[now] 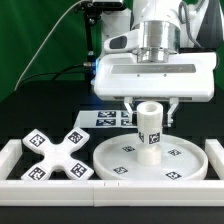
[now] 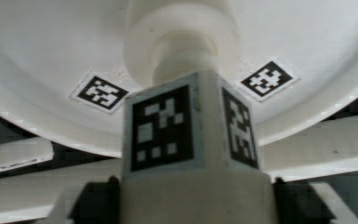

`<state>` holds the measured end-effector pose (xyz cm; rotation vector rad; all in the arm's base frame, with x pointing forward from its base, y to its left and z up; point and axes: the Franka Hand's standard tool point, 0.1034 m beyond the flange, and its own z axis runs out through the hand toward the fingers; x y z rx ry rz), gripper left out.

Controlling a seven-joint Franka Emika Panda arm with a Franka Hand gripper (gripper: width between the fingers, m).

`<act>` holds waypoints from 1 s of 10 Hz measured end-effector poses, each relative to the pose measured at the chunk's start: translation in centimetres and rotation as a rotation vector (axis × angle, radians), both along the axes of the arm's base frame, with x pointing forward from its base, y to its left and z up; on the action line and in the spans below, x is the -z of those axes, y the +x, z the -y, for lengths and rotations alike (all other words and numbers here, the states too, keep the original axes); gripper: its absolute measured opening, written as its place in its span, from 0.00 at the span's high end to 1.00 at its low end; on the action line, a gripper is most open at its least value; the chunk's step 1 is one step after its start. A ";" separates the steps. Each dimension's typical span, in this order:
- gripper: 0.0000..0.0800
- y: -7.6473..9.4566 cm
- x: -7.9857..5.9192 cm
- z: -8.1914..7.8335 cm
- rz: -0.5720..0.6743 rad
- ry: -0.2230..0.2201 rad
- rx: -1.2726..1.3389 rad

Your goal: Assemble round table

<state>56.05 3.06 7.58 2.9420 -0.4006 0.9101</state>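
Your gripper [image 1: 150, 114] hangs over the round disc [image 1: 118, 160], fingers [image 1: 131, 108] closed on the short leg [image 1: 150, 138]. The leg stands upright at the disc's middle. The cross base [image 1: 57, 155] lies just beside the disc, at the exterior view's left, and the marker board [image 1: 107, 118] lies behind.

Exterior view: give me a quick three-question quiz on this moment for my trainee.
1. True or false: the leg stands upright on the round disc.
2. Where is the cross base? A: on the disc. B: beside the disc, toward the exterior view's left. C: on top of the leg.
3. Fill in: the gripper is closed on the ____.
Key: 1 true; 2 B; 3 leg.
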 end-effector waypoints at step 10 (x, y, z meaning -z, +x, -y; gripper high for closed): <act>0.19 0.1 0.1 -0.1 -0.076 0.035 0.013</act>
